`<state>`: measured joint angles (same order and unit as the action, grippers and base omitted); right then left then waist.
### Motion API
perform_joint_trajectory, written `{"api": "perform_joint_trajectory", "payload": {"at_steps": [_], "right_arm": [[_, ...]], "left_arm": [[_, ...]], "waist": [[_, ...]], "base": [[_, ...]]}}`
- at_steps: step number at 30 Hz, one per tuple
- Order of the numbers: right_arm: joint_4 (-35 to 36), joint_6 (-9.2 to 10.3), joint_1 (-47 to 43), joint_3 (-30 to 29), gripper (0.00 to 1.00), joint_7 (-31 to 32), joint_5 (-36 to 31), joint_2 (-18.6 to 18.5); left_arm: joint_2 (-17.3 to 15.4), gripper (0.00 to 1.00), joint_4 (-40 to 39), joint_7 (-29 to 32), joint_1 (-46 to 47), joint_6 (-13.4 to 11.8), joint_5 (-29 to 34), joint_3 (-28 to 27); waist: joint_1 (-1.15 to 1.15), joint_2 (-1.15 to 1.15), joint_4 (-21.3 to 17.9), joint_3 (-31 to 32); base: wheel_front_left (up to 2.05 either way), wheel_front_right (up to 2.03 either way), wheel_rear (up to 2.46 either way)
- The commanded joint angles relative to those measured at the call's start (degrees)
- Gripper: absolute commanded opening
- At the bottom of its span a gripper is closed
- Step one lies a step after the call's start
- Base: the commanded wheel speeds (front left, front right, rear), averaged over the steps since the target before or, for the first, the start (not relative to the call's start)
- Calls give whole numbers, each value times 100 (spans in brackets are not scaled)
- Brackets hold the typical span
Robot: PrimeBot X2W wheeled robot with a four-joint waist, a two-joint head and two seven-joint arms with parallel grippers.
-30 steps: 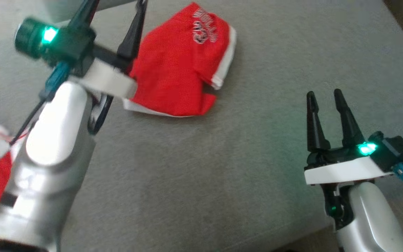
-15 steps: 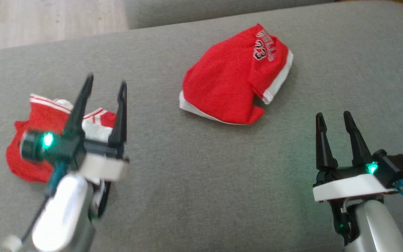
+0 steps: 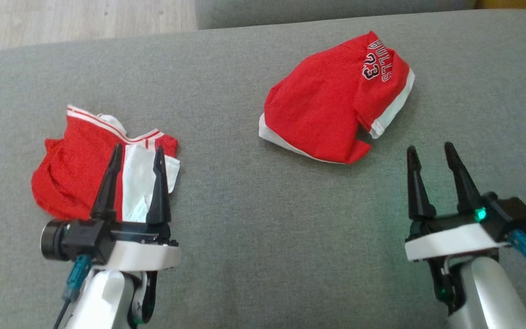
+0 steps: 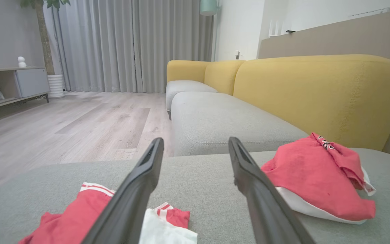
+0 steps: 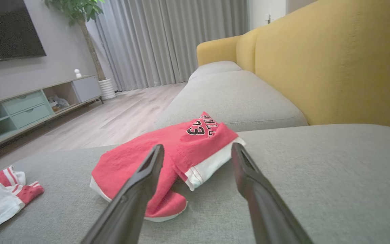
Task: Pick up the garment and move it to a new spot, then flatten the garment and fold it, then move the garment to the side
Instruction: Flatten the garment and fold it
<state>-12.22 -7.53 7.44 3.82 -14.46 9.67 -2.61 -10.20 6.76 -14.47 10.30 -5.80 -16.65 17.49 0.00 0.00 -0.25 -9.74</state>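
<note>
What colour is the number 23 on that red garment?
Black, edged in white, on the garment; the right wrist view shows it best.

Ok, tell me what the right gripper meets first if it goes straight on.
Probably the red Bulls garment, near its white hem, just ahead of the right gripper; depth is unclear.

Seat cushion point(image 3: 254, 237): carries both garments; the floor point(image 3: 62, 18) lies beyond its far left corner and a second cushion point(image 3: 327, 11) beyond its far edge.
Left garment point(image 3: 71, 173): on the cushion's left part, well apart from the other garment.
Right garment point(image 3: 327, 109): farther back, right of the middle.
Left gripper point(image 3: 137, 148): at the left garment's near side, fingers over it.
Right gripper point(image 3: 429, 147): nearer than the right garment, to its right, apart from it.
Backrest point(image 4: 317, 95): along the cushions' right side.
</note>
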Motion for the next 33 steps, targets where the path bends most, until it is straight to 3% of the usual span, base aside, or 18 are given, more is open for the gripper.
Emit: {"api": "perform_joint_trajectory", "payload": {"at_steps": [1, 8, 15, 22, 28, 29, 30, 31, 33], "right_arm": [[112, 4, 312, 132, 100, -54, -90, -27], [-476, 4, 705, 146, 100, -54, -260, -27], [-1773, 4, 1178, 117, 100, 185, -434, -27], [-2783, 4, 1685, 337, 100, 238, -32, -27], [-3453, 4, 2105, 652, 100, 215, -85, -27], [-3535, 4, 2153, 695, 50, 206, -87, -27], [-3599, 4, 2200, 720, 22, 185, -91, -27], [-3642, 4, 2244, 713, 0, 149, -128, -27], [-3693, 4, 2286, 600, 0, 76, -164, -27]], "left_arm": [[-35, 100, -170, -51, 217, 13, -13, -252], [108, 100, -97, -52, 287, 108, 92, -211], [210, 100, -34, -52, 407, 215, 169, -297], [303, 100, -65, -52, 468, 281, 257, -328], [374, 100, -82, -52, 463, 321, 313, -359], [378, 100, -78, -52, 462, 328, 321, -370], [380, 100, -71, -52, 461, 332, 328, -384], [381, 100, -63, -52, 457, 333, 336, -401], [378, 100, -51, -52, 442, 335, 355, -434]], "waist": [[0, 0, 47, -52], [0, 0, 249, -255], [0, 0, 476, -367], [0, 0, 633, -445], [0, 0, 680, -506], [0, 0, 675, -505], [0, 0, 664, -497], [0, 0, 643, -480], [0, 0, 585, -427]], "base": [[0, 0, 0], [0, 0, 0], [0, 0, 0], [0, 0, 0], [0, 0, 0], [0, 0, 0], [0, 0, 0], [0, 0, 0], [0, 0, 0]]}}
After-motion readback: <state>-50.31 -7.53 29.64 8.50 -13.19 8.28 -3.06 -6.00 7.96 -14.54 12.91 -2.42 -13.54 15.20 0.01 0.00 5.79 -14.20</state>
